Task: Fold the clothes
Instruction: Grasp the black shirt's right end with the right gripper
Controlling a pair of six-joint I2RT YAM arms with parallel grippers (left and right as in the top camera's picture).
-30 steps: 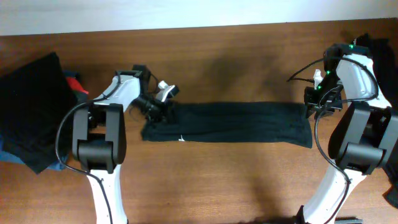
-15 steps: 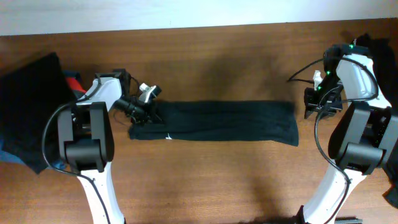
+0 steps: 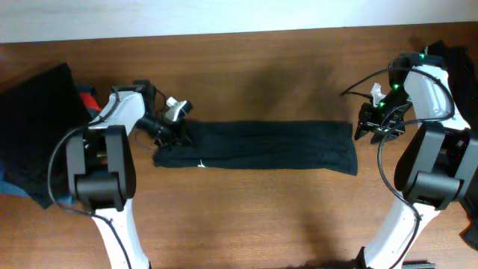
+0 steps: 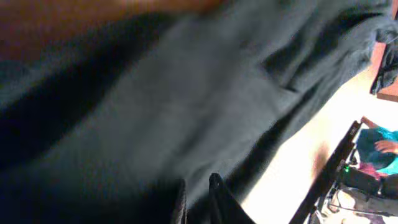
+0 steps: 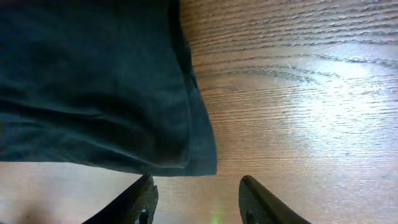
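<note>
blurred dark garment, left fingers cropped

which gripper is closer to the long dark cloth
Left. The left gripper is slightly open at the left end of the cloth; the right gripper is open just past its right end, not touching.

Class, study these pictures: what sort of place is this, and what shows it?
Probably a robotics lab bench for folding laundry: a left arm and right arm stand at a wooden table, a dark cloth lies spread between them, and a pile of clothes waits at the left edge.
</note>
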